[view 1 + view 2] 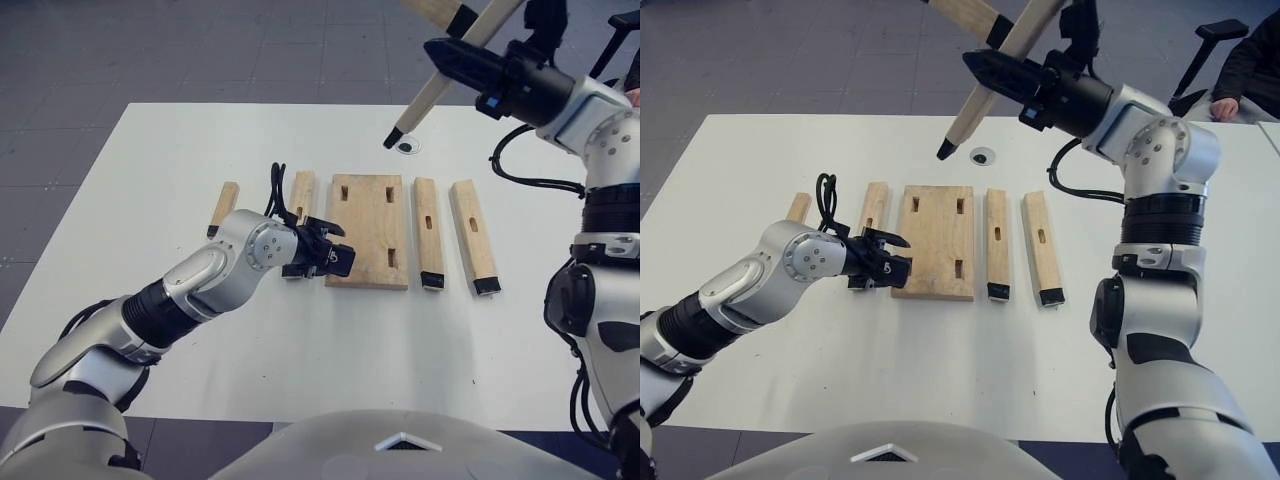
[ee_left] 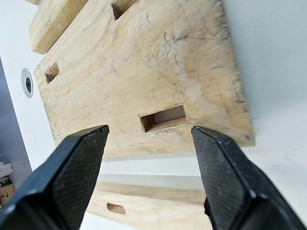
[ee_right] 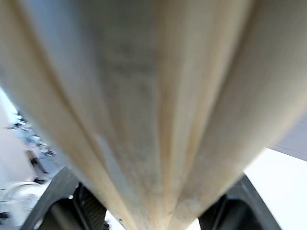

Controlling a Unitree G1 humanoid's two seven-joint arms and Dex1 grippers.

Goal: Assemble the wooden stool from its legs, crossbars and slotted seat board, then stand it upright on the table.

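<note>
- Counter [image 1: 150, 180]: carries every loose part but the raised ones. The seat board lies flat near its middle.
- Seat board [image 1: 367, 230]: its long axis runs away from the robot, and four slots face up. Its near-left corner is just beside the left end effector, toward the robot's right. The left arm is by far the nearer arm.
- Held leg [image 1: 425, 100]: raised well above the counter on a steep slant, with its black-capped tip pointing down past the board's far edge. A second wooden piece crosses it higher up. Whether the two are joined cannot be told.
- Slotted pieces [image 1: 428, 245]: two lie just right of the board, parallel to its long axis, with two more pieces [image 1: 300, 195] to the left.
- Right end effector [image 1: 445, 55]: clamped around the held leg, high over the far right of the counter and well apart from the board.
- Left end effector [image 2: 149, 132]: part open and empty, low over the counter, facing the board's near edge.
- Near slot [image 2: 163, 118]: seen between the spread fingers, so a grasp of the board's near-left edge looks like the likely next move.
</note>
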